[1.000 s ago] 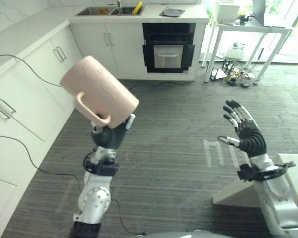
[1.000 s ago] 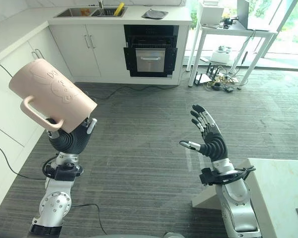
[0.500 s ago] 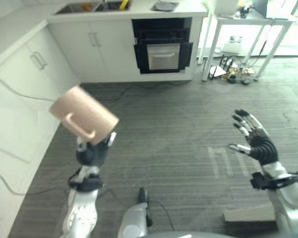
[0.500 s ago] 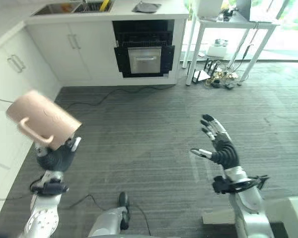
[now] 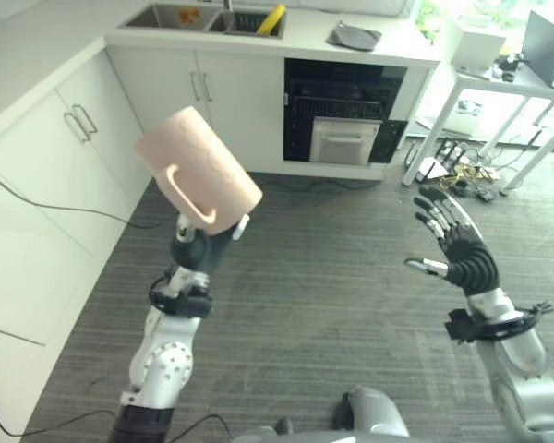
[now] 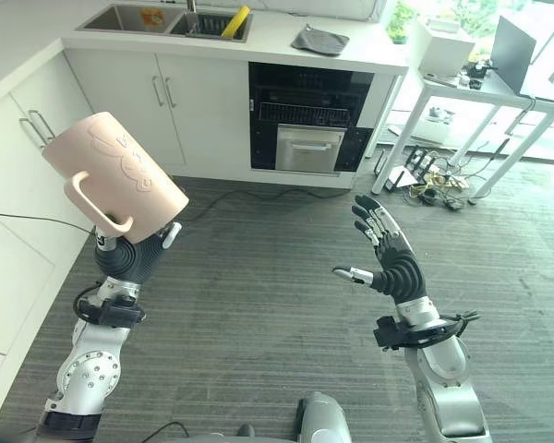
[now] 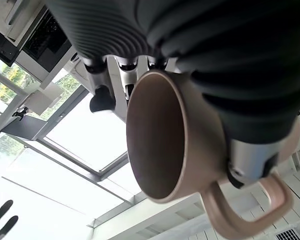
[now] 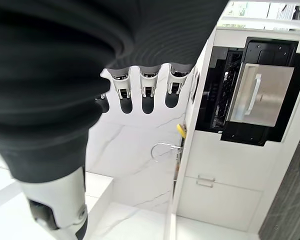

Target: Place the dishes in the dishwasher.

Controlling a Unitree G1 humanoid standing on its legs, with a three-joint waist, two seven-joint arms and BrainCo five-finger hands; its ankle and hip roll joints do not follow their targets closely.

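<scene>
The mug (image 6: 114, 173) looks like matt, smooth pink ceramic with faint embossing. At 12 o'clock, the dishwasher (image 6: 313, 125) has a brushed metal panel, beside glossy white cabinets (image 6: 183, 115). The floor (image 6: 277, 314) is ribbed grey.

You are looking at a pale pink ceramic mug (image 6: 111, 175) with a faint embossed bunny outline showing on its side and a darker brownish-pink inside. White cabinet fronts with silver bar handles (image 6: 203, 97) are flanking the black dishwasher with its brushed steel door panel (image 6: 305, 148). The grey ribbed floor covering (image 6: 258, 277) is running in fine darker stripes. A yellow item (image 6: 234, 20) is lying in the steel sink (image 6: 171, 18), beside a grey folded cloth (image 6: 319, 39) on the white counter (image 6: 369, 57).
</scene>
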